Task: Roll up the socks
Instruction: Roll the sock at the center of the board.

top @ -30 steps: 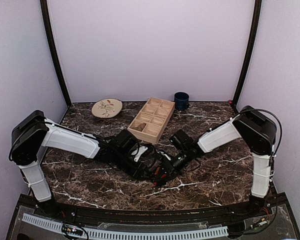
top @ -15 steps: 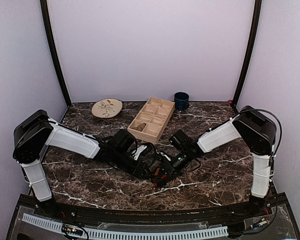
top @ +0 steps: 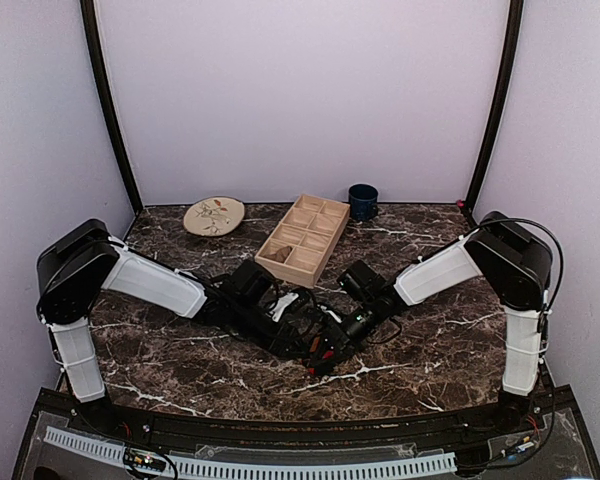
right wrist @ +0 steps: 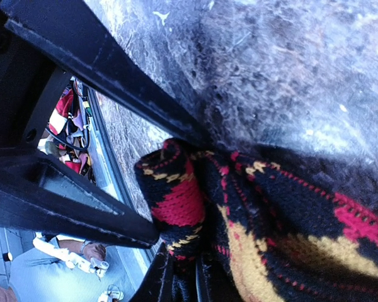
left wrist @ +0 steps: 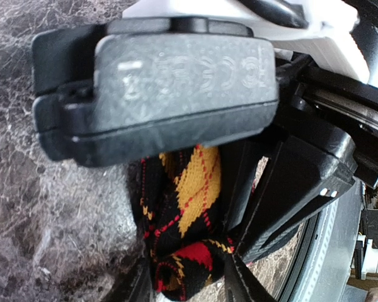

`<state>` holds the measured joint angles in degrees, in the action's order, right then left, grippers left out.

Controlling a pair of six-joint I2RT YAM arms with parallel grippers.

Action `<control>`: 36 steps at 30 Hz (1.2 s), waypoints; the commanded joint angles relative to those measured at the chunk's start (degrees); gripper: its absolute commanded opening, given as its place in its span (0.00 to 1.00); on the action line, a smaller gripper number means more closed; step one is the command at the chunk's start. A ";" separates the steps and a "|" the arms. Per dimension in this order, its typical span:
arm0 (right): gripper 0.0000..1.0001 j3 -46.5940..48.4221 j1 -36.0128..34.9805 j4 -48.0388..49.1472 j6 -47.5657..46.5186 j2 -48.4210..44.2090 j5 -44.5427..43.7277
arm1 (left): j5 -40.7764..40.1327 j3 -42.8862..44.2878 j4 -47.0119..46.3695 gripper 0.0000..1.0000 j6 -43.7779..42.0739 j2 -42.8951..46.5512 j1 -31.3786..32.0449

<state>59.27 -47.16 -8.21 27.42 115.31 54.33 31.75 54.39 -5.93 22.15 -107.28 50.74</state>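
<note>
Sock (left wrist: 186, 201), black with red and orange diamonds, bunched, pinched in right claw (right wrist: 169, 189); left claw (top: 302, 330) grip: cannot tell.

Arms low, reaching inward; left hand (top: 302, 330), right hand (top: 332, 340) adjacent.

Marble table (top: 180, 370) bears plate (top: 214, 215), wooden tray (top: 305, 238), cup (top: 362, 201), seemingly argyle sock (left wrist: 189, 195)
</note>
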 commanded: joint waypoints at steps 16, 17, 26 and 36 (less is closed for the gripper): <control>0.10 1.86 -0.39 -1.26 -0.94 2.18 0.30 | 6.83 -1.12 -1.89 0.14 0.85 -2.34 -0.03; 0.10 1.82 -0.41 -1.23 -0.90 2.22 0.34 | 7.01 -1.19 -2.20 0.09 1.01 -2.44 -0.03; 0.12 2.64 -0.15 -2.49 -0.70 2.16 -1.63 | 6.30 -1.53 -3.10 0.00 1.91 -3.11 -0.03; 0.24 2.64 0.04 -5.55 -1.09 1.52 -6.08 | -0.20 -1.79 0.30 0.00 2.69 -3.17 -0.03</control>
<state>61.41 -47.16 -12.23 26.81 116.18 54.61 35.90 53.78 -8.91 24.38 -109.71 50.37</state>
